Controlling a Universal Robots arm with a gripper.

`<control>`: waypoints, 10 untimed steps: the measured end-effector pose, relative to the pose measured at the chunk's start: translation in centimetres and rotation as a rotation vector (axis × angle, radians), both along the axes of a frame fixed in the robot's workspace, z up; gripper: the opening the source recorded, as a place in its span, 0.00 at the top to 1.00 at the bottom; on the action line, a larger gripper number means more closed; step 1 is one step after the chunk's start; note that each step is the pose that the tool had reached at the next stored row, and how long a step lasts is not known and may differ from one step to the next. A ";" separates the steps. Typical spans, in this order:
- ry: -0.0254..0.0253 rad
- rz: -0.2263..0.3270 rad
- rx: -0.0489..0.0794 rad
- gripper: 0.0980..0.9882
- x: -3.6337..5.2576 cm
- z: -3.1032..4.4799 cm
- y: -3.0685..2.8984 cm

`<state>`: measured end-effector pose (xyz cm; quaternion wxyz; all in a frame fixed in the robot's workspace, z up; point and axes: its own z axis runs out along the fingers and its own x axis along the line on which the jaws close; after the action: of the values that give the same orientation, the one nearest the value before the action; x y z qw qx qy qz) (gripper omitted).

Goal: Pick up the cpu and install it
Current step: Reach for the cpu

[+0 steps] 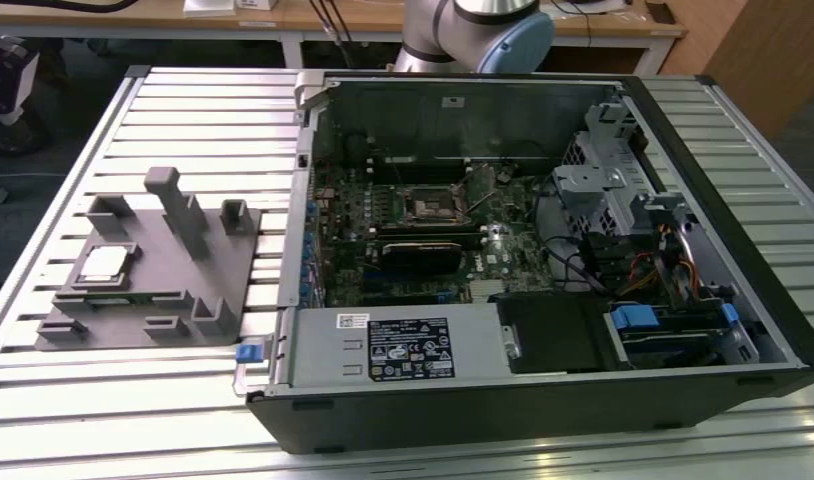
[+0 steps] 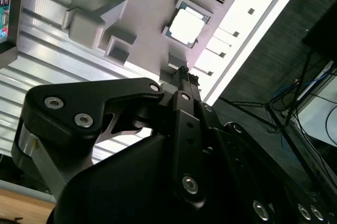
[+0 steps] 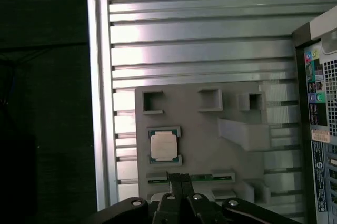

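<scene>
Approach stage: the cpu [image 1: 103,265] lies unpicked in the fixture [image 1: 154,288] on the table [image 1: 180,110], nine o'clock from the case [image 1: 541,410]. The pincer [image 3: 179,178], seemingly pressed together, hovers near; grasping needs it spread.

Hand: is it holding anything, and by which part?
Nothing is held: the hand is shut and empty; the cpu lies in its recess on the grey fixture.

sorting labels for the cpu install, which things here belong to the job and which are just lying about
Job: cpu, grey fixture holding it, socket in the open computer case, claw.
Lying about: green memory stick on the fixture, slatted table.
</scene>
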<state>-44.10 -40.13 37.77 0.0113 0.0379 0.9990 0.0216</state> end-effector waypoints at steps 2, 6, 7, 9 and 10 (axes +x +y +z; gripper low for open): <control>0.0000 0.000 0.000 0.99 -0.23 -0.01 0.00; 0.0003 0.000 0.000 0.99 -0.61 -0.03 0.00; 0.0004 0.000 0.000 0.99 -0.74 -0.03 0.00; 0.0005 0.000 0.000 0.99 -0.99 -0.04 0.00; 0.0005 0.000 0.000 0.99 -1.10 -0.05 0.00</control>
<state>-45.20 -40.13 37.72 0.0111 0.0379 0.9990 0.0216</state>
